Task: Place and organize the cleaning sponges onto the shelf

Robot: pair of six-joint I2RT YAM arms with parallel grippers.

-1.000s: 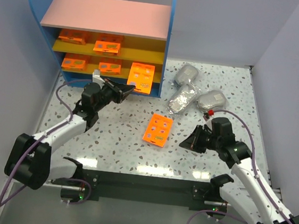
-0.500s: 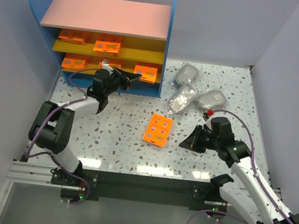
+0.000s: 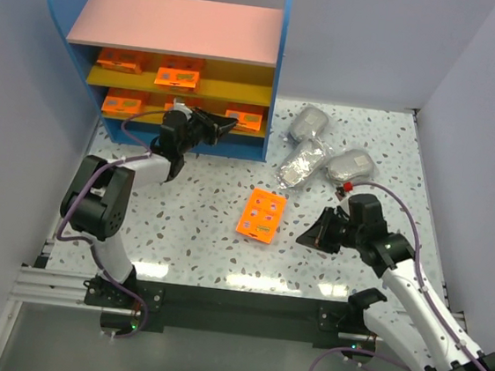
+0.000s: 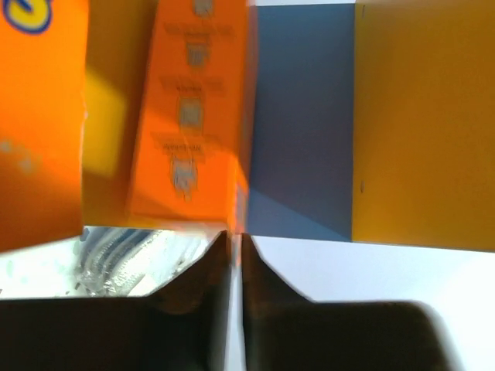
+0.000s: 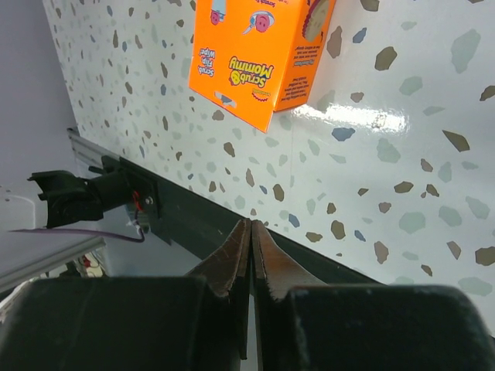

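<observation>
Left gripper (image 3: 227, 127), jaws closed, sat inside the shelf (image 3: 176, 24) at the edge of the rightmost lower pack (image 3: 246, 118); pulling back carelessly could drag that pack out. Shelf contents were two orange packs (image 3: 177, 76) above and three below. One loose pack (image 3: 261, 214) and three grey bundles (image 3: 301, 165) lay on the table (image 3: 190, 224) near the closed, empty right gripper (image 3: 304, 240).

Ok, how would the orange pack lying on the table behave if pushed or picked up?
The orange pack shows crisp box edges in the right wrist view, so probably stiff, not floppy. Lying flat on its broad face, it should not roll or tip. The table looks glossy, so a push would likely slide it.
</observation>
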